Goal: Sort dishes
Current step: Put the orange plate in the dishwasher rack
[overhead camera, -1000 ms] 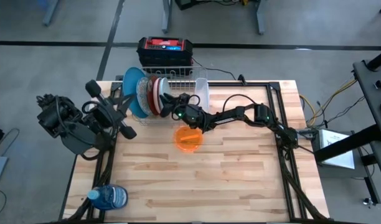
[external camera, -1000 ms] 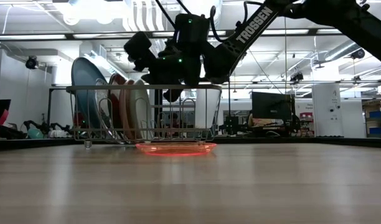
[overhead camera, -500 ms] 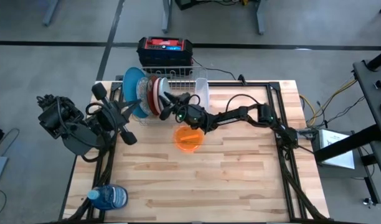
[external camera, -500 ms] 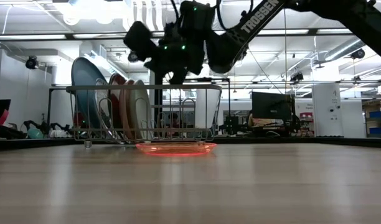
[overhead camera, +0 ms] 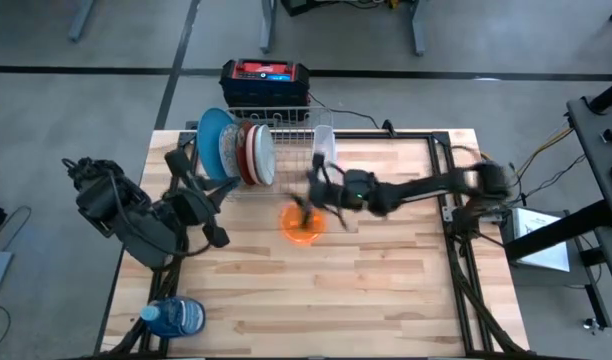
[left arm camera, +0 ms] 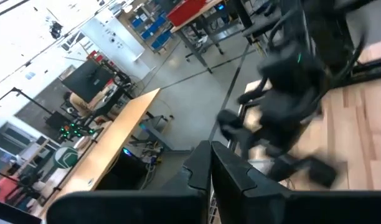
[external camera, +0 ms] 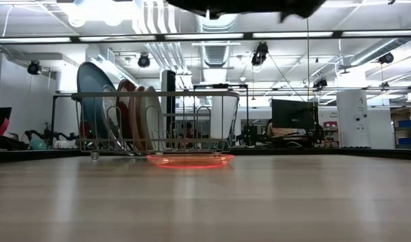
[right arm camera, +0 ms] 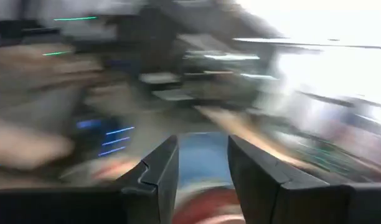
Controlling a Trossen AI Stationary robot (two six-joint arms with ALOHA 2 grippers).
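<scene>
A wire dish rack [overhead camera: 276, 150] stands at the table's far edge. A large blue plate [overhead camera: 212, 143], a patterned plate [overhead camera: 229, 152], a pink dish [overhead camera: 250, 150] and a pale plate [overhead camera: 265, 158] stand on edge in it. A small orange bowl [overhead camera: 301, 223] sits on its base on the table just before the rack [external camera: 155, 121]. My right gripper [overhead camera: 314, 195] hovers blurred above the bowl [external camera: 190, 160]; its fingers [right arm camera: 159, 168] stand apart, nothing between them. My left gripper [overhead camera: 211, 195] waits left of the rack, shut [left arm camera: 210, 152].
A clear plastic container [overhead camera: 324, 140] stands in the rack's right end. A blue water bottle [overhead camera: 176, 318] lies at the near left corner. A red-and-black box [overhead camera: 266, 75] sits beyond the far edge. Bare wood [overhead camera: 386, 290] fills the near and right parts.
My right gripper has drawn back from the rack's plates, going up and toward the table's right edge while rolling its wrist; it has risen almost out of the low view. The plates stay in the rack and the orange bowl has not moved.
</scene>
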